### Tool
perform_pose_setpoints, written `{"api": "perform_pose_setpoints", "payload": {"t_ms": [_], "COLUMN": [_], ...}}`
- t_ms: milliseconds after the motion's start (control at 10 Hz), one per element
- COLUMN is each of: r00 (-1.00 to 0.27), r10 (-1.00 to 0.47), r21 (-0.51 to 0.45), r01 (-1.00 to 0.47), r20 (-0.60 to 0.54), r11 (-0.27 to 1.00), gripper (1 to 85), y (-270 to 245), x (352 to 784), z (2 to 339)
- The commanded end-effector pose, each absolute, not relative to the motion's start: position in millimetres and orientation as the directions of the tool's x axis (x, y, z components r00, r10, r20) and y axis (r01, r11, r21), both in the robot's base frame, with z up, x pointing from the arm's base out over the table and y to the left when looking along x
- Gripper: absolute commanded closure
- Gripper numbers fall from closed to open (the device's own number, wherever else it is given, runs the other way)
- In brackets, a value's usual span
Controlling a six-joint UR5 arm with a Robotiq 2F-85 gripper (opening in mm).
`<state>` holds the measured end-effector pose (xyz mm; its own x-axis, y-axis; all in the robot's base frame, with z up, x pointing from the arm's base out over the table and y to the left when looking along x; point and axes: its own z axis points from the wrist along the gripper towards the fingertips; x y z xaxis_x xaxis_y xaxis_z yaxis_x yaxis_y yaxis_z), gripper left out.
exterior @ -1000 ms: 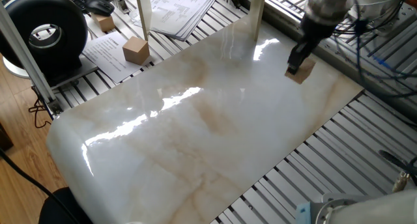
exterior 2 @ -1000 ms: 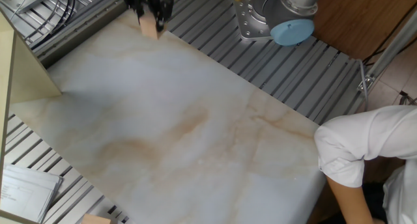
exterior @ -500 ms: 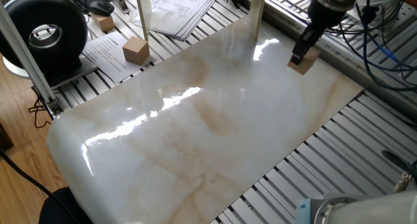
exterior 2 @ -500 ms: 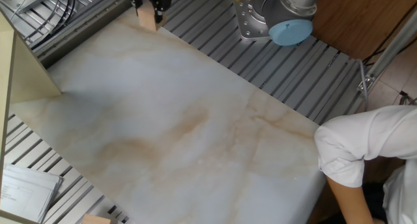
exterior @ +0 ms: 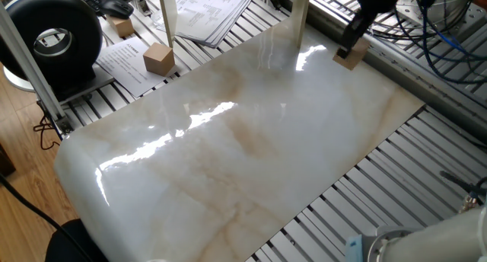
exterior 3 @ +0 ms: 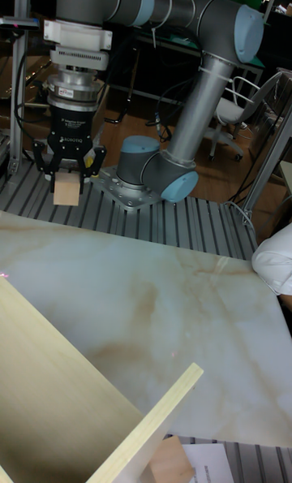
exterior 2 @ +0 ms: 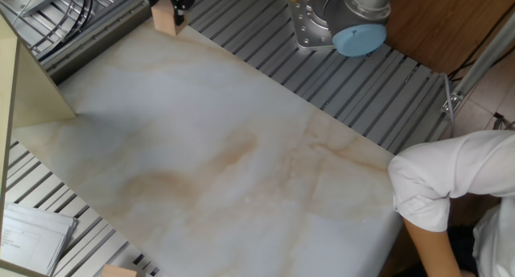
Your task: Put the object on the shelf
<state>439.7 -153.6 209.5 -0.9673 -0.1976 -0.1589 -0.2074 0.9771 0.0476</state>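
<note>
Wooden cube clamped in gripper, held clear above the far right corner of the marble tabletop.

One fixed view: cube pinched between dark fingers, near a pale upright post; larger tan block well apart at far left on printed sheets, black round device beside it. The other fixed view: cube at the top edge, over the slab's far corner, gripper partly cropped; white-sleeved arm at right. Tall fixed view: jaws of gripper closed on cube, hanging over the ribbed metal bed just beyond the slab; pale wooden shelf boards in near foreground.
</note>
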Motion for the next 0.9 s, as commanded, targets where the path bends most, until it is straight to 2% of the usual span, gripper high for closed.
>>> {"api": "perform_pose_setpoints", "payload": {"t_ms": [0, 300, 400, 600, 800], "r00": [-0.961, -0.947, -0.951, -0.953, -0.961], "r10": [-0.171, -0.188, -0.203, -0.244, -0.241], "r21": [0.066, 0.052, 0.074, 0.024, 0.04], "r01": [-0.189, -0.208, -0.225, -0.252, -0.249], "r20": [-0.218, -0.26, -0.234, -0.18, -0.135], "r11": [0.98, 0.977, 0.971, 0.967, 0.968], "gripper": [84.3, 84.3, 84.3, 84.3, 84.3], "y": [-144.9, -145.2, -137.1, -136.8, -117.8], "x": [464.1, 474.9, 492.8, 534.7, 558.8], "z": [220.2, 222.7, 227.6, 239.1, 255.4]}}
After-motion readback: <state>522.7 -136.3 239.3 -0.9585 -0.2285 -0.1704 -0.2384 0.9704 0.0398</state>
